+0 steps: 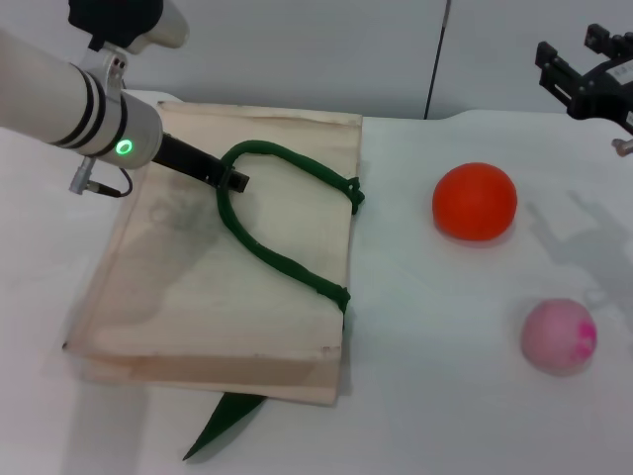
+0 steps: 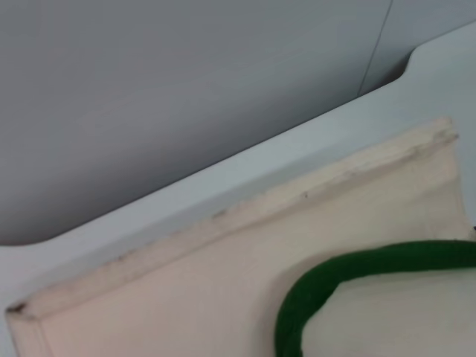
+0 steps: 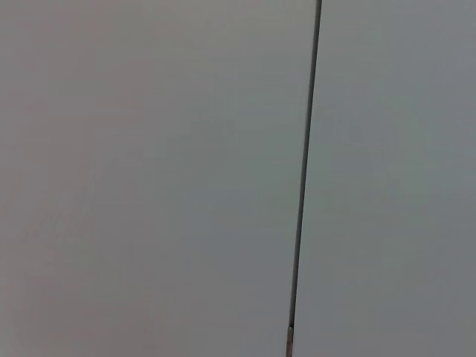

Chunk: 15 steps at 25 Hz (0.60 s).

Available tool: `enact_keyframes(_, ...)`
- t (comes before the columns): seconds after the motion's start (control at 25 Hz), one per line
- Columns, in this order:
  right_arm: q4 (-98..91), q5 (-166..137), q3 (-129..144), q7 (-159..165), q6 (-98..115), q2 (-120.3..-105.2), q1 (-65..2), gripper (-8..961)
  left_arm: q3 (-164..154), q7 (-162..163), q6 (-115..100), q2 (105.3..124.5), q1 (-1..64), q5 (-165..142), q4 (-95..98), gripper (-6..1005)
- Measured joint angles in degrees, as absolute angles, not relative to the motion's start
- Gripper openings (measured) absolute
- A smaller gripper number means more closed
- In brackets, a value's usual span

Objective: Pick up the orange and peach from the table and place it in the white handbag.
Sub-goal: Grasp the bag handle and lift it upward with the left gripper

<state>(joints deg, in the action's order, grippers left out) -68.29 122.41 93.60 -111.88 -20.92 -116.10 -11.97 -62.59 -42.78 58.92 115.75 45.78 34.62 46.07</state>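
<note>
The left hand (image 1: pixel 235 181) reached to the bag's (image 1: pixel 178 287) green handle (image 1: pixel 282 262) — grip unclear, presumably to open it; orange (image 1: pixel 475 201) and peach (image 1: pixel 560 334) lay on the tabletop (image 1: pixel 445 396) — right hand (image 1: pixel 593 74) raised, state unclear.

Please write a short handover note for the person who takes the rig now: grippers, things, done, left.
Left gripper: at the green handle of the bag, part open, not yet shut on it.
Right gripper: raised at the far right, holding nothing.
Orange and peach: on the table, right of the bag.
Done: no fruit is in the bag.
Left: pick both, place them in.
</note>
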Motion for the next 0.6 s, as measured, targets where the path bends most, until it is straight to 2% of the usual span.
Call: enact_keyframes(0.6, -68.5, 122.5, 93.6, -111.9, -20.9, -116.10, -11.8, 604, -62.3, -40.8, 57.7, 115.50, 46.3, 34.6, 43.7, 373)
